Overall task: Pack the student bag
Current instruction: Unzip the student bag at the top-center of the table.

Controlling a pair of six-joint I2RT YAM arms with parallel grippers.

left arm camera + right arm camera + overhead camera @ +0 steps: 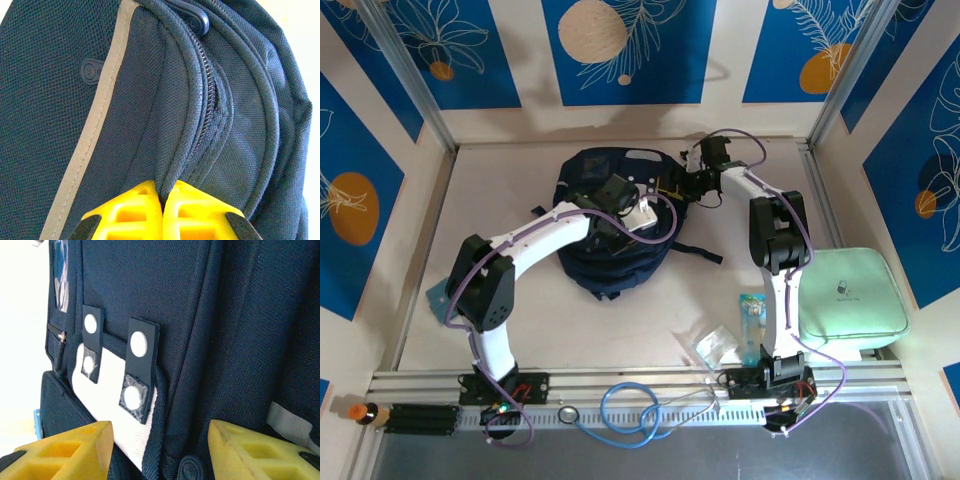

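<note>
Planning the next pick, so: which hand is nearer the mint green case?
Right. The right hand is at the right edge of the student bag, on the side of the mint green case. The left hand pinches the bag's middle, farther from the case.

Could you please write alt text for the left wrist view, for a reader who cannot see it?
The left gripper is shut on a piped seam of the navy student bag, seen close up. A zipper runs beside the seam, and a pale stripe slants down the fabric at left.
</note>
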